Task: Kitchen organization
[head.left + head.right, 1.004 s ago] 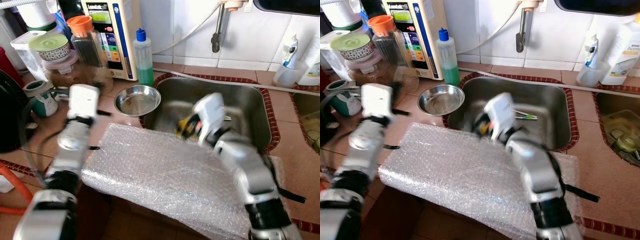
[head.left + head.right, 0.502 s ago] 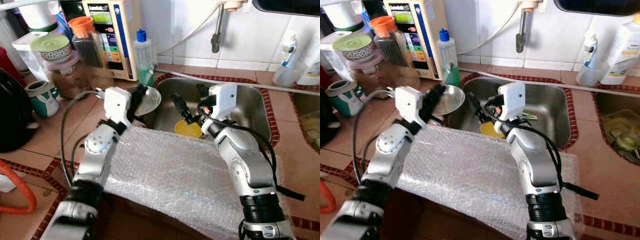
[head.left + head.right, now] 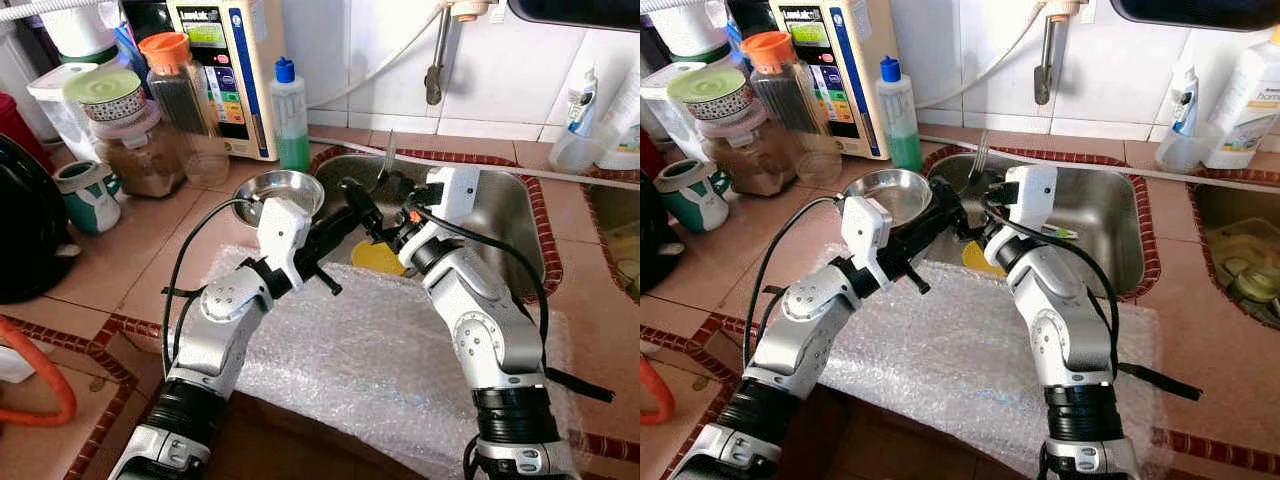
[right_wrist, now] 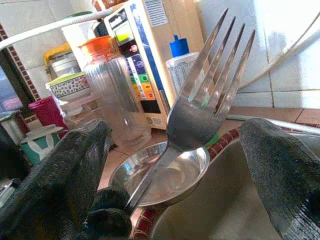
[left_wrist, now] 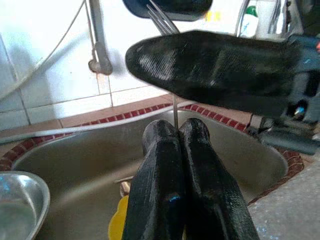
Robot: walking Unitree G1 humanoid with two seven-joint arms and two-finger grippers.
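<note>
A steel fork [image 3: 386, 160] stands upright, tines up, over the near left corner of the sink [image 3: 500, 215]. My left gripper [image 3: 355, 192] is shut on the lower end of its handle; in the left wrist view the two fingers [image 5: 165, 165] pinch the thin handle. My right gripper [image 3: 390, 205] reaches in from the sink side and is open. In the right wrist view its fingers [image 4: 65, 170] stand on either side of the fork [image 4: 200, 100] without touching it. A round steel bowl [image 3: 278, 195] sits on the counter just left of the sink.
Bubble wrap [image 3: 380, 350] covers the counter's front edge under both arms. A yellow item [image 3: 378, 257] lies in the sink. A green soap bottle [image 3: 290, 115], jars [image 3: 175, 85] and a faucet [image 3: 432, 70] line the back. A black kettle [image 3: 25, 230] stands far left.
My left arm swung right from the counter past the bowl to the sink corner. The fork now stands upright in it, between the right gripper's fingers. The right arm moved little.
</note>
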